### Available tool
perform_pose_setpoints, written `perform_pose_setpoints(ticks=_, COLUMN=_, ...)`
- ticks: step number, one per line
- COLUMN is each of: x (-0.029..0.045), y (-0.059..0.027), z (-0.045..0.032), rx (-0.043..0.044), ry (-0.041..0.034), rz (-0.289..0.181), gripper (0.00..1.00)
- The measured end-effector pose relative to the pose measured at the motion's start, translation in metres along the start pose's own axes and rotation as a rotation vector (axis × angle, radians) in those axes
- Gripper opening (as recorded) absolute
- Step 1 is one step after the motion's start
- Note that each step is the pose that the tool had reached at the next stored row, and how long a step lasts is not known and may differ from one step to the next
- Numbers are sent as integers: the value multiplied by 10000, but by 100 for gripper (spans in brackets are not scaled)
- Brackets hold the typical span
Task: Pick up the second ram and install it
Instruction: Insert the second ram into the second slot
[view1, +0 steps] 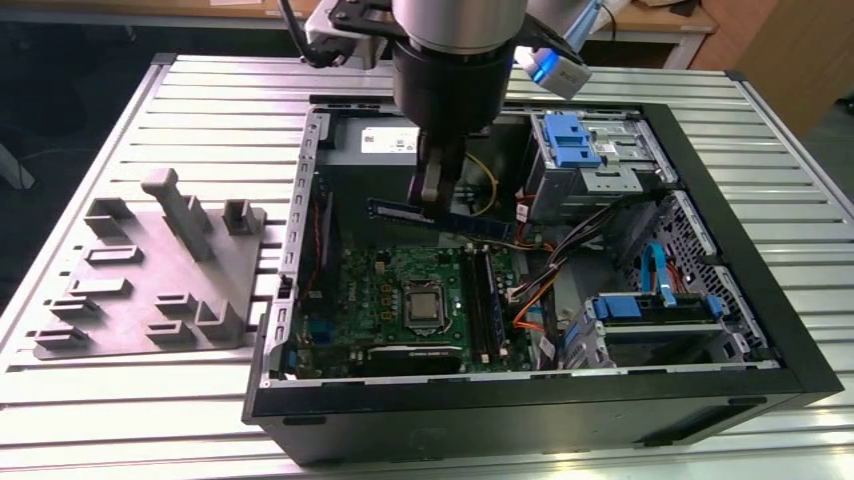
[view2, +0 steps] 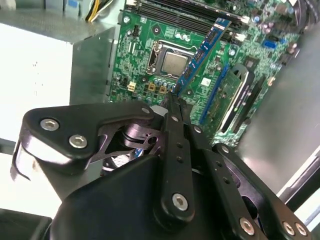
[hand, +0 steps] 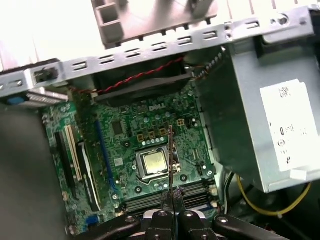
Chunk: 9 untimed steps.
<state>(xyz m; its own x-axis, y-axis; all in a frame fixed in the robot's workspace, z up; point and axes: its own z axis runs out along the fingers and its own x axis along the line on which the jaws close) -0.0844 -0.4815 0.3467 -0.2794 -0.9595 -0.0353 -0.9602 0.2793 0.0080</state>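
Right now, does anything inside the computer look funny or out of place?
Only the second ram: the hand holds it in the air above the motherboard, turned crosswise to the memory slots rather than seated in one. Nothing looks broken or spilled.

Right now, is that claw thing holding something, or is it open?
Gripper: closed, gripping the second ram near its middle, over the motherboard.

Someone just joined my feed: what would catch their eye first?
The gripper, shut on the second ram, holds it over the green motherboard and its square silver CPU in the open computer case. A grey fixture tray sits outside the case, toward the exterior view's left.
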Motion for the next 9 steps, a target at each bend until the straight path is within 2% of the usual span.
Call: perform_pose_setpoints(ticks=9, x=1, y=0, z=18, rx=58, ry=-12, rz=1644, gripper=11)
